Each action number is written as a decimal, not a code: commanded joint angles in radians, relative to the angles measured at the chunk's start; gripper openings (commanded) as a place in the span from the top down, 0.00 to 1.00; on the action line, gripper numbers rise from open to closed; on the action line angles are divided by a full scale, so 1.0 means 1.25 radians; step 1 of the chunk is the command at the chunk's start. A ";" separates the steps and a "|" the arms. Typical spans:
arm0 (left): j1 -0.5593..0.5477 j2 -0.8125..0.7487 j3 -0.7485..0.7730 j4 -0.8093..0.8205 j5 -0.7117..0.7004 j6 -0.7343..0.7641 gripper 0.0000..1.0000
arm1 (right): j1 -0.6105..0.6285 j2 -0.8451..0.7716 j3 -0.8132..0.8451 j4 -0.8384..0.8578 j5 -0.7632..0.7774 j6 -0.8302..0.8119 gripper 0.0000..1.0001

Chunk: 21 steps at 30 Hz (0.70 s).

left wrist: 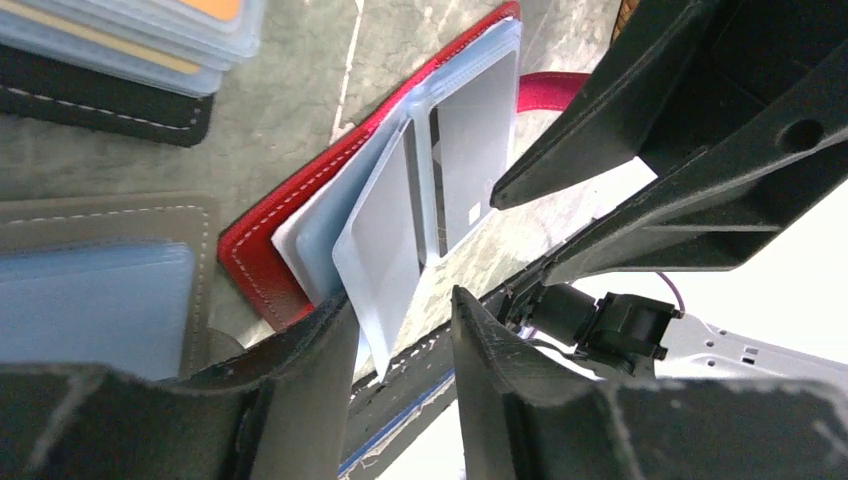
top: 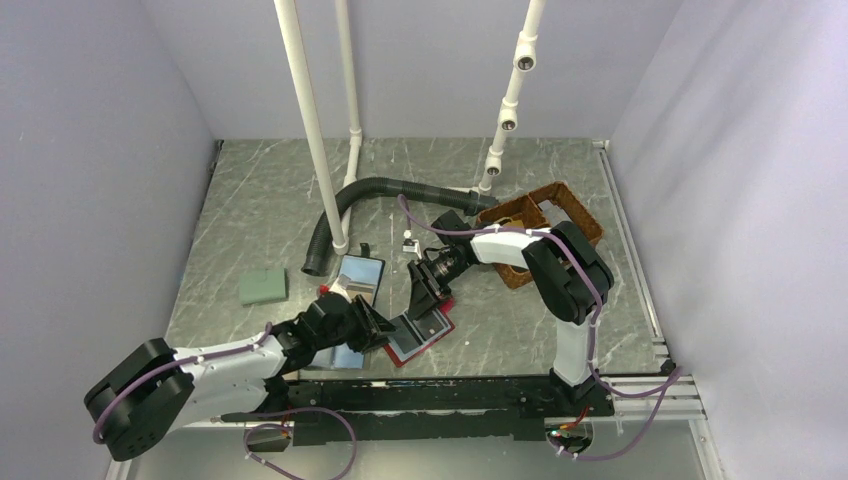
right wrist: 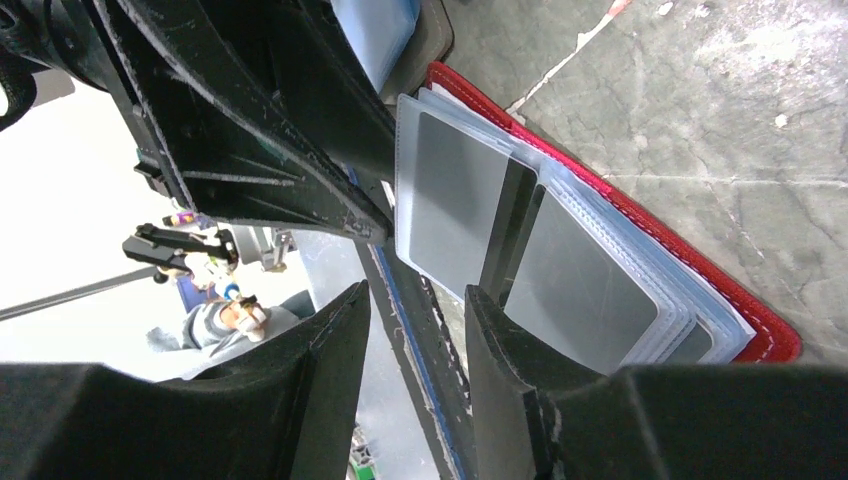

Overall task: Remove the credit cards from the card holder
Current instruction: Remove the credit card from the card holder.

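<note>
Fingers, left: the left fingers (left wrist: 300, 400) are apart, low at the near corner of the open card holder (left wrist: 262, 270). A loose clear sleeve (left wrist: 385, 250) pokes into the gap and leans on one finger. It is not pinched.
Fingers, right: the right fingers (right wrist: 520, 400) are also apart, coming in from the far side. Their tips are at the edge of the fanned sleeves, with nothing between them.
Card holder: red, lying open and flat on the counter (right wrist: 700, 100) between the two arms, near the front edge. Its red pull tab (left wrist: 550, 88) sticks out to one side.
Credit cards: the credit cards (right wrist: 455, 195) sit inside the clear sleeves and look grey through the plastic. I see none out on the counter.
Nearby: a black-rimmed case (top: 358, 275) lies just beyond the left arm, and a grey-blue wallet (left wrist: 90, 300) lies beside the holder.
Step in hand: this looks like getting a first grip, so the task seems barely begun.
Doing it well: one pair of fingers should probably press the red cover down. The other should close on a card's exposed edge, not on the plastic alone, and pull along the sleeve's open end.
Risk: pinching only the sleeve would likely lift the whole holder. The two sets of fingers are also close enough to collide.
</note>
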 commanded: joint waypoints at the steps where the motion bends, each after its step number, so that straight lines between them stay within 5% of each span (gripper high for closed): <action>1: 0.006 -0.016 -0.025 0.018 -0.041 -0.034 0.57 | 0.004 -0.024 0.008 -0.010 0.007 -0.021 0.58; 8: 0.014 0.080 0.005 0.069 -0.021 0.000 0.61 | 0.004 -0.029 0.011 -0.017 0.002 -0.035 0.58; 14: 0.015 0.120 0.046 0.078 -0.005 0.082 1.00 | 0.002 -0.061 0.012 -0.029 -0.003 -0.074 0.58; 21: 0.015 0.025 -0.001 0.171 -0.015 0.258 1.00 | -0.040 -0.149 0.005 -0.088 -0.071 -0.227 0.58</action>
